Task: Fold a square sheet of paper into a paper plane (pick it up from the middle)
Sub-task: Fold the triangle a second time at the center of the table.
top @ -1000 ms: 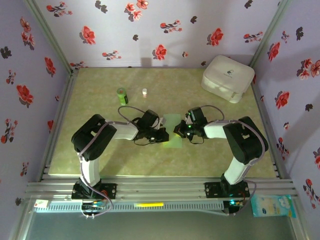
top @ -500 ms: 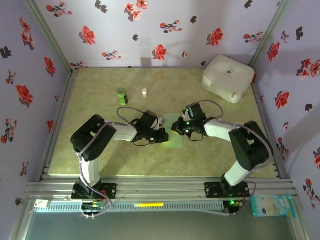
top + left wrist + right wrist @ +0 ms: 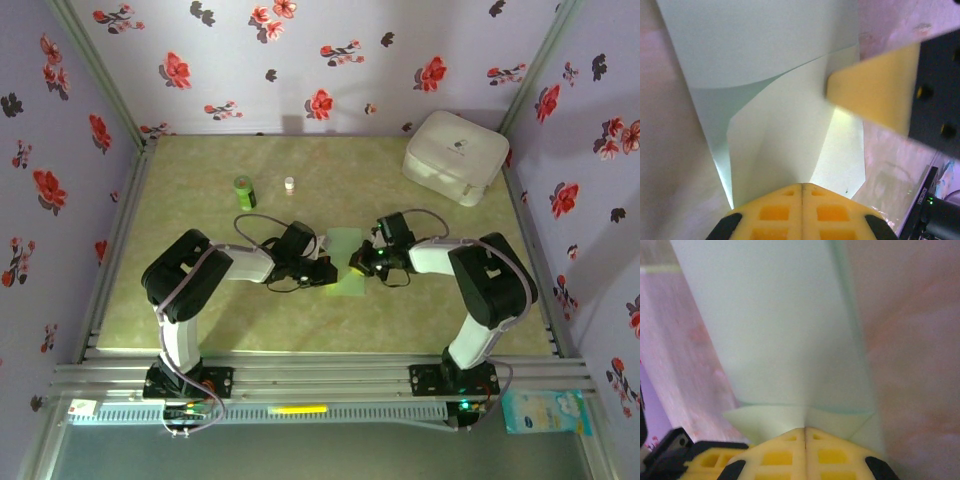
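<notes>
Paper first: the square sheet of paper (image 3: 344,262) is pale green and plain. It lies on the table (image 3: 200,310), close to the middle, right between the two grippers. It is partly folded and looks taller than it is wide from above.

In the left wrist view the paper (image 3: 785,150) has one big layer curling over at the top, and a bent layer under it with a soft crease. In the right wrist view the paper (image 3: 780,325) runs away from the camera in a long strip. Two small triangle flaps meet at a point by the fingertips.

The left gripper (image 3: 325,272) is at the left edge of the paper. Its yellow fingers (image 3: 775,212) are pressed together, and the tips touch the paper. I cannot tell if a layer is caught between them.

The right gripper (image 3: 358,262) is at the right edge of the paper. Its yellow fingers (image 3: 832,455) are pressed together too, with the tips on the paper where the small flaps meet. I cannot tell if paper is pinched there.

Farther back on the left stands a small bright green bottle (image 3: 245,191), with a tiny white thing (image 3: 289,184) beside it. A white rounded case (image 3: 456,156) sits in the far right corner, well apart from the paper. Purple walls with red flowers (image 3: 180,70) stand around the table.
</notes>
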Tool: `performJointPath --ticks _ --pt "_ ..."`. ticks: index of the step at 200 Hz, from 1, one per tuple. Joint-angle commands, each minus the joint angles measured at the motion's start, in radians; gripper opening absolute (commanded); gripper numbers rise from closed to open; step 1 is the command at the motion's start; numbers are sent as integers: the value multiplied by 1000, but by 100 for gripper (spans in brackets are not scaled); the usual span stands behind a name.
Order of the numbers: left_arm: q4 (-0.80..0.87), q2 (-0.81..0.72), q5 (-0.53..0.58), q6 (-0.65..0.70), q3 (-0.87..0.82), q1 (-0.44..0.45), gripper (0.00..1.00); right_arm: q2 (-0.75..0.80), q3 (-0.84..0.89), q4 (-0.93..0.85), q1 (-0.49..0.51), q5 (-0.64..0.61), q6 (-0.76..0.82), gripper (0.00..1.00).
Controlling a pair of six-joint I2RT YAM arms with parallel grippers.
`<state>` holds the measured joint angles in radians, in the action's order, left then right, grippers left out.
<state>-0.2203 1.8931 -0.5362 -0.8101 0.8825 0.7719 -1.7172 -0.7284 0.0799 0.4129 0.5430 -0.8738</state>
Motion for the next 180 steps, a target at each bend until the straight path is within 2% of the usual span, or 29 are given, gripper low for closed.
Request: performJointPath --ticks 1,36,58,84,120,153,180 --pt "132 28 38 17 -34 -2 0 -19 16 33 -75 -27 4 0" --pt "121 18 33 2 -33 -1 0 21 -4 34 -103 8 18 0" --pt "115 14 34 -4 -31 -2 0 78 16 59 -78 23 -4 0" --pt "114 10 34 -8 -26 -2 0 69 25 94 -18 64 -34 0" --pt "118 -2 33 -10 -22 -1 0 13 45 108 21 42 -34 0" --pt "125 -24 32 -17 -2 -2 0 -21 31 -39 -1 -45 79 0" --pt "149 -37 24 -11 30 -2 1 -28 41 -61 -11 -63 107 0"
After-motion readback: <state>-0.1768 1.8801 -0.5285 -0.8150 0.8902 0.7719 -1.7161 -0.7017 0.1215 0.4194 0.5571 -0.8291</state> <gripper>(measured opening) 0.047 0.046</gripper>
